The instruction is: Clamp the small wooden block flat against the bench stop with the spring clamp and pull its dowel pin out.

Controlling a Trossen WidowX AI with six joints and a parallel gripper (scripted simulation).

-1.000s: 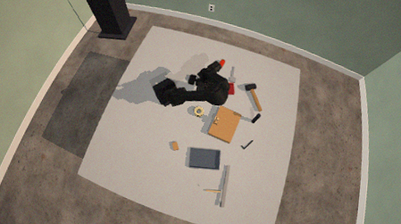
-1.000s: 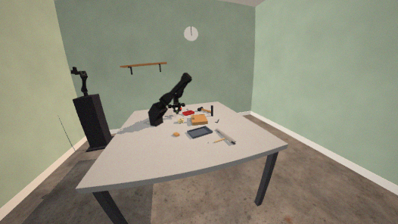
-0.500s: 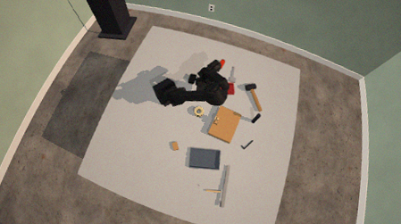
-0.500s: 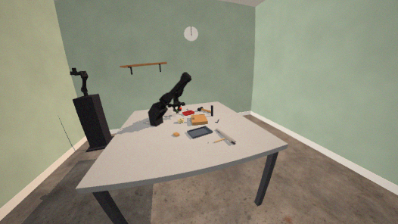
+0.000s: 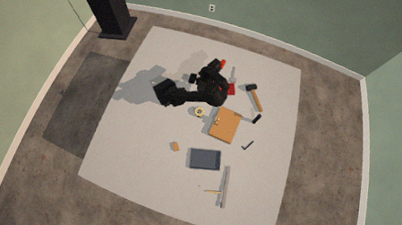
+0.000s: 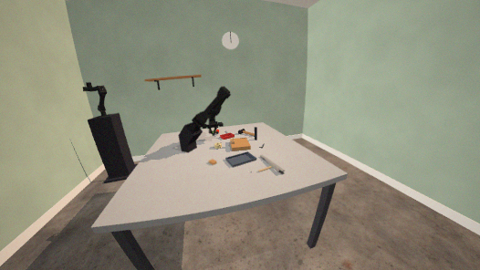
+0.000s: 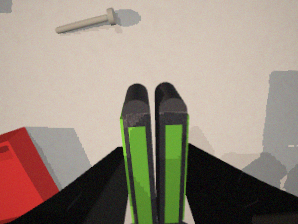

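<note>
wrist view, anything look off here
A grey headed pin lies loose on its side on the table, beyond the hand. The hand is shut with nothing between its fingers.
</note>
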